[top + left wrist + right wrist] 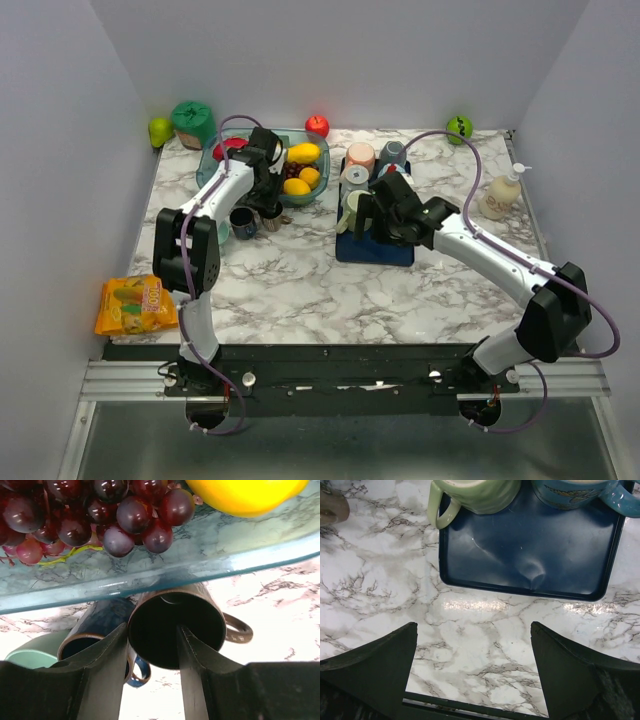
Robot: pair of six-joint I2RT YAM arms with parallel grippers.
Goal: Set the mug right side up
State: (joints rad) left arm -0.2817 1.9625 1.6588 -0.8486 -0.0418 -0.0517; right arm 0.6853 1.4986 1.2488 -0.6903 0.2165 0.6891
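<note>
You are seeing three mugs in the left wrist view: the brown mug (165, 615), mouth toward the camera, just beside the glass bowl (200, 560), plus a blue mug (102, 622) and a mint mug (25, 657); overhead is showing all three there. Your left gripper (152, 627) is straddling the brown rim, narrowly parted, not pinching. Your right gripper (474, 627) is hanging wide above the table (370, 580), its camera catching a green mug (470, 495) and a teal mug (570, 492) on the tray (530, 555)
</note>
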